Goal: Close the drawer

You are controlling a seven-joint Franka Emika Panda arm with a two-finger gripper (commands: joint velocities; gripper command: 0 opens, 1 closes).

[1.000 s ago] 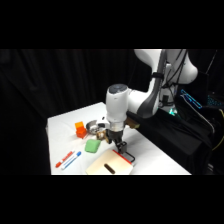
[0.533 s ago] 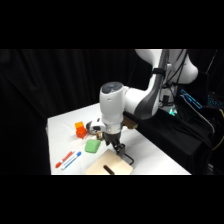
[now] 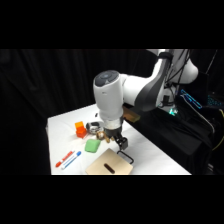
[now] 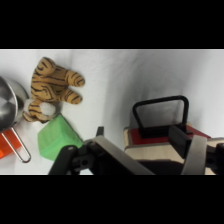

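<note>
Black pincer hangs low over the drawer, 1 finger just behind the dark handle; fingers look spread, nothing clamped btwn them. Whether that finger touches the front I can't tell. Drawer sits at the desk's near edge, part of the pale wooden box; its reddish front edge shows just beneath the handle loop, w/ light wood behind it. Judging by that, it looks shut, front flush with the box. Handling guess: light, stiff wood, slides easily; the box may skid on the smooth desk if shoved hard. Best contact is the flat red front or the handle base, a push, no grip needed. Further out: green block, tiger plush, metal pan, orange block, 2 markers.
</note>
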